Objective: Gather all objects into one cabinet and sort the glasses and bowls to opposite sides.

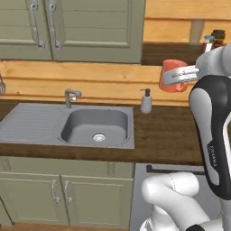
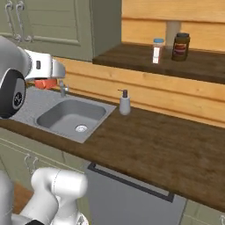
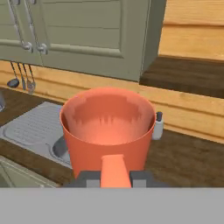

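Note:
My gripper [image 3: 114, 178] is shut on the side handle of a salmon-orange mug [image 3: 108, 127], one of the glasses. The mug stands upright in my grip, open end up, with nothing inside. In the left base view the mug [image 1: 170, 67] hangs in the air above the wooden counter, right of the sink, with my gripper [image 1: 177, 76] around it from the right. From the right base view just the mug's lower edge [image 2: 44, 83] peeks out under my hand [image 2: 49, 72]. The bowls and the other glass are out of view.
A grey sink [image 1: 94, 126] with a faucet [image 1: 70, 96] is set in the dark wood counter [image 2: 149, 149]. A soap dispenser [image 1: 146, 101] stands beside it. Panelled green wall cabinets [image 1: 90, 27] hang above. A dark jar [image 2: 180, 46] and a white bottle [image 2: 157, 50] sit on a wooden shelf.

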Robot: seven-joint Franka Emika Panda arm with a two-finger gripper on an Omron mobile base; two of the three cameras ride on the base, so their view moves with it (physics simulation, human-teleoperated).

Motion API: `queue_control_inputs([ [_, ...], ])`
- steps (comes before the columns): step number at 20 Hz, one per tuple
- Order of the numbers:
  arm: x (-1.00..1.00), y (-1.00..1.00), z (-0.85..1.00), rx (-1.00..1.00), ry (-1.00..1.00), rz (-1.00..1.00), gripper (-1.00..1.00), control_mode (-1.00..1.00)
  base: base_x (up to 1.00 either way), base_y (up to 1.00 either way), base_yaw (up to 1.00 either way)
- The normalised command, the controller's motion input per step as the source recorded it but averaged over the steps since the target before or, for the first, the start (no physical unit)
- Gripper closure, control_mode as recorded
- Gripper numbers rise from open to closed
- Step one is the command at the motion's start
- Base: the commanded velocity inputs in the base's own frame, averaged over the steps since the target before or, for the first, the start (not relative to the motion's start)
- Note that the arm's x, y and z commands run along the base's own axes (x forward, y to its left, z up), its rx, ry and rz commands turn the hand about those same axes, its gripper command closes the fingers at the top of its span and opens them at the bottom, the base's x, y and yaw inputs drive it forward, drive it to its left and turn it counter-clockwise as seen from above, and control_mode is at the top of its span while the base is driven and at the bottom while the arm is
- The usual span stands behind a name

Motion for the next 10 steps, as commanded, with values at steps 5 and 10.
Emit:
queue_control_inputs([
  [5, 0.00, 0.00, 0.00, 0.00, 0.00, 0.00, 1.00, 1.00, -0.66, 1.00, 0.51],
  [10, 0.00, 0.00, 0.00, 0.00, 0.00, 0.00, 1.00, 1.00, -0.41, 1.00, 0.53],
])
